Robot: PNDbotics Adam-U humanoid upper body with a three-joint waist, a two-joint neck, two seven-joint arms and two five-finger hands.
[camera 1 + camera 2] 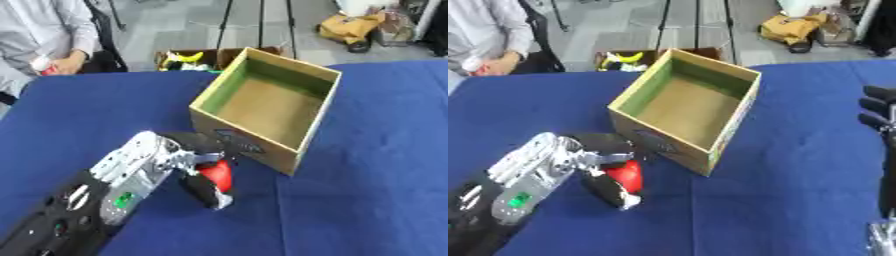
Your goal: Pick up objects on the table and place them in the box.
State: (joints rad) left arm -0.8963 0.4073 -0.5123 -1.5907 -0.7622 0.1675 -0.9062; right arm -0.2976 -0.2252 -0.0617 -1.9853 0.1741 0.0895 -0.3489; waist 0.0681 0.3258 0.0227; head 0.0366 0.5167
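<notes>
The left hand (199,167) curls its fingers (210,192) around a red object (217,175), just beside the near wall of the open cardboard box (302,150) on the blue worktop (376,200). The right hand (878,112) shows at the right edge, fingers straight.

My work lies on a table (385,200) spread with a dark blue cloth (798,190), faintly creased in front of the box. The one thing standing directly on the cloth is an open cardboard box (267,112), set askew, its mouth upward, green along the inner walls, brown on its floor, with a dark printed mark on the wall nearest me. The cloth runs on past the box to its left, to its right and behind it, up to the table's far edge.
</notes>
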